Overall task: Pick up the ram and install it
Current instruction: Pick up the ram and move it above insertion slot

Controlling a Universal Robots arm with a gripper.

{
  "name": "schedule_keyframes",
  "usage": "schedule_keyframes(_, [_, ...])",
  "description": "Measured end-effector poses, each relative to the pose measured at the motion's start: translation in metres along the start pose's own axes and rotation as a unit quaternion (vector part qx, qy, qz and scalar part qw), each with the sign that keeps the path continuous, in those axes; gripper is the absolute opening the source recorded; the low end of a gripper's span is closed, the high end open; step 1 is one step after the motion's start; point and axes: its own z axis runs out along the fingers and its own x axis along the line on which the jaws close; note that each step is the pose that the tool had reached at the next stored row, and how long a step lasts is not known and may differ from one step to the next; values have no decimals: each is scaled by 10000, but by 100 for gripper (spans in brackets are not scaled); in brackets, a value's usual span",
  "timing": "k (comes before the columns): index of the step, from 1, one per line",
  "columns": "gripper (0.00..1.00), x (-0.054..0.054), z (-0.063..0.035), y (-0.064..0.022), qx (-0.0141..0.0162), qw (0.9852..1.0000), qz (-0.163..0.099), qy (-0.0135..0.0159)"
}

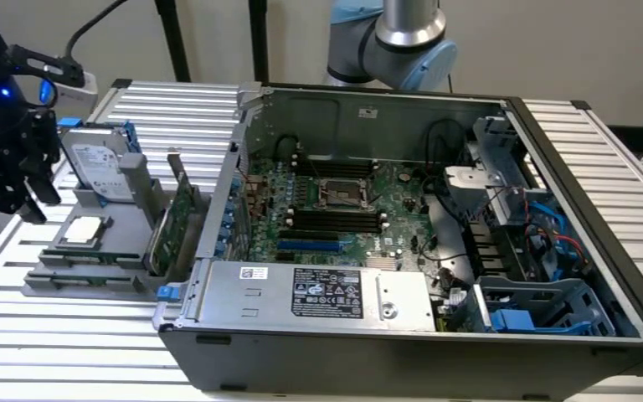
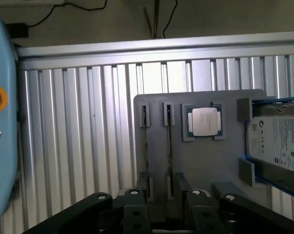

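Observation:
Two slim ram sticks stand on edge in slots of a grey holder (image 2: pixel 205 165); I see them from above as thin lines, one ram stick (image 2: pixel 169 146) and a second (image 2: pixel 146 141) beside it. My gripper (image 2: pixel 162 183) hangs over that end of the holder, open, with its fingers still high above the sticks. In the exterior view the black gripper (image 1: pixel 26 197) hovers above the exterior view's left side of the holder (image 1: pixel 120 251). The open computer case (image 1: pixel 411 335) shows black memory slots (image 1: pixel 333 219) on the motherboard.
The holder also carries a square silver processor (image 2: pixel 204 121), a hard drive (image 2: pixel 278 141) and a tall green expansion card (image 1: pixel 171 226). A blue pendant with a red button (image 2: pixel 0 122) lies on the ribbed metal table (image 2: pixel 78 136). The arm's base (image 1: pixel 405 42) stands behind the case.

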Motion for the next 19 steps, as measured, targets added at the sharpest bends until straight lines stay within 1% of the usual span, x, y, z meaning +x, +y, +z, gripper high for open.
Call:
schedule_keyframes(6, [100, 19, 107, -9, -1, 10000, -15, -18])
schedule_keyframes(8, [100, 24, 138, -11, -2, 10000, -26, -29])
schedule_keyframes(10, [100, 28, 159, -13, -4, 10000, -37, -51])
schedule_keyframes(12, [100, 36, 179, -14, -6, 10000, -47, -88])
schedule_keyframes(14, [100, 56, 205, -17, -7, 9999, -54, -109])
schedule_keyframes(17, [100, 98, 255, -23, -9, 9999, -68, -129])
schedule_keyframes(19, [100, 111, 292, -26, -8, 9999, -84, -130])
